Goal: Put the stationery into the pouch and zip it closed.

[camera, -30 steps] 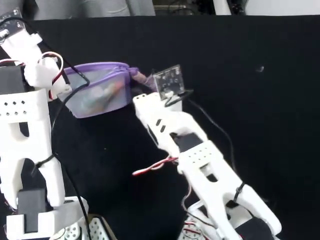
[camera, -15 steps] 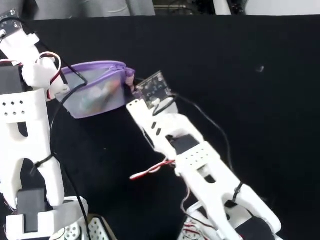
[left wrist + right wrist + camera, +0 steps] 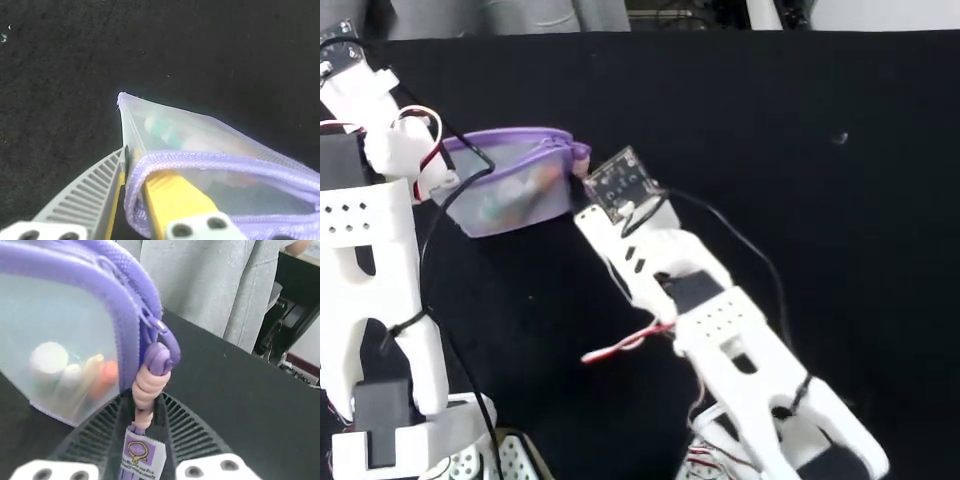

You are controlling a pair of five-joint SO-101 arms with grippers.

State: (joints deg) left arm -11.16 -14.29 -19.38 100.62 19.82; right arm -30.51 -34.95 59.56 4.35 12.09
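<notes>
Black table point(image 3: 840, 250) (grey cloth point(image 3: 210, 285) behind)

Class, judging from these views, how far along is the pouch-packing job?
Done: stationery lies inside the pouch. In hand: left claw pinches one pouch end; right claw grips the zip pull, slider at the pouch's corner. Remaining, probably: pull the zip closed, then release.
</notes>
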